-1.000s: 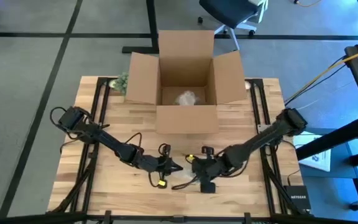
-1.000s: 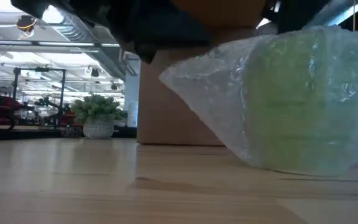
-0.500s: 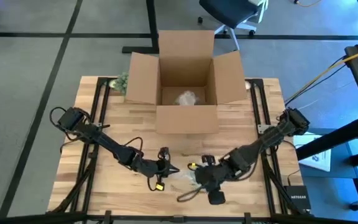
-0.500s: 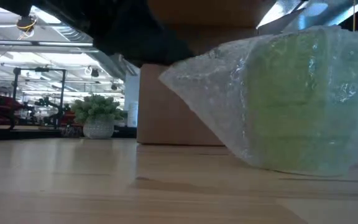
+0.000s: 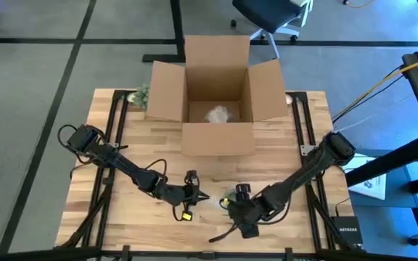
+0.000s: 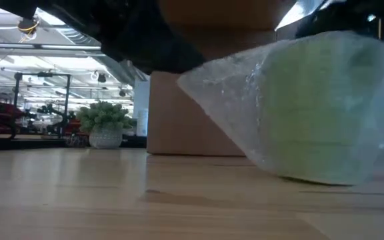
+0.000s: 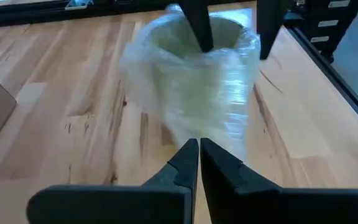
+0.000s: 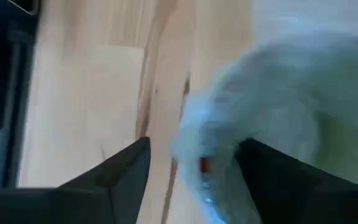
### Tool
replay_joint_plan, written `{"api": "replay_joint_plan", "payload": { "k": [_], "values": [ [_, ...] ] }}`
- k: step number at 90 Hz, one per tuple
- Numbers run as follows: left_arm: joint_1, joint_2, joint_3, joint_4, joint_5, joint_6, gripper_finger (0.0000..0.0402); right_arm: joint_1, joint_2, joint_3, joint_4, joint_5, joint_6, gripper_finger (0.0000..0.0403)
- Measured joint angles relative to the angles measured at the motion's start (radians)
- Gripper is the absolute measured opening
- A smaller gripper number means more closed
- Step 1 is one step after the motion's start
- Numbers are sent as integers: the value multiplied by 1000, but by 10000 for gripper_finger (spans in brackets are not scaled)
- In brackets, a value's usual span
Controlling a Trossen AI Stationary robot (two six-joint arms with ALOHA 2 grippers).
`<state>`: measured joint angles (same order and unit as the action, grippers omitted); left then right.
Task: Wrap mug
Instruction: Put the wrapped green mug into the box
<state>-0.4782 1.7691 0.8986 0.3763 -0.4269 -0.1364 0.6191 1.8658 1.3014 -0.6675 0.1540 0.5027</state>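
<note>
From above, the wrapped mug [image 5: 227, 201] sits low at centre frame on the worktop [image 5: 122, 163], between the left hand [image 5: 200, 196] and the right hand [image 5: 232, 204]; an open box [image 5: 218, 101] stands above. At worktop level, the mug fills the right side. The left wrist view shows its fingers [image 7: 185, 163] pressed together, empty, just short of the mug. The right wrist view shows spread fingers [image 8: 129, 168] straddling the wrap.

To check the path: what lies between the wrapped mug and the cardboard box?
In the high view, only bare wooden table lies between the wrapped mug and the cardboard box.
</note>
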Motion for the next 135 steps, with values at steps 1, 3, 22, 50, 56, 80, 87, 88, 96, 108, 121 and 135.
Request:
{"api": "replay_joint_plan", "payload": {
  "k": [1,3,22,50,56,80,87,88,96,108,121,135],
  "values": [
    [0,0,0,0,1,-3,0,-2,4,0,3,2,0,204],
    [0,0,0,0,1,-9,0,-4,14,-1,12,3,-6,193],
    [-1,0,0,4,3,-17,0,-5,44,-2,24,11,-19,24],
    [-40,-17,0,0,4,-67,0,16,7,124,-72,11,-26,10],
    [-57,-44,0,-1,-8,-93,0,28,-9,163,-72,12,-57,10],
    [-149,-183,0,-113,-110,-155,0,52,-44,432,-157,84,-241,7],
    [-174,-215,0,-171,-160,-166,0,48,-44,523,-181,127,-323,7],
    [-176,-218,0,-176,-167,-166,0,47,-44,536,-180,133,-336,7],
    [-194,-238,0,-223,-219,-166,0,28,-44,643,-195,172,-449,7],
    [-197,-243,0,-261,-242,-173,0,-29,-46,793,-228,235,-586,7],
    [-181,-241,-7,-266,-241,-217,0,-157,-45,923,-296,303,-692,6],
    [-165,-240,-21,-268,-239,-265,0,-388,-46,1000,-403,294,-721,6]
  ]
}}
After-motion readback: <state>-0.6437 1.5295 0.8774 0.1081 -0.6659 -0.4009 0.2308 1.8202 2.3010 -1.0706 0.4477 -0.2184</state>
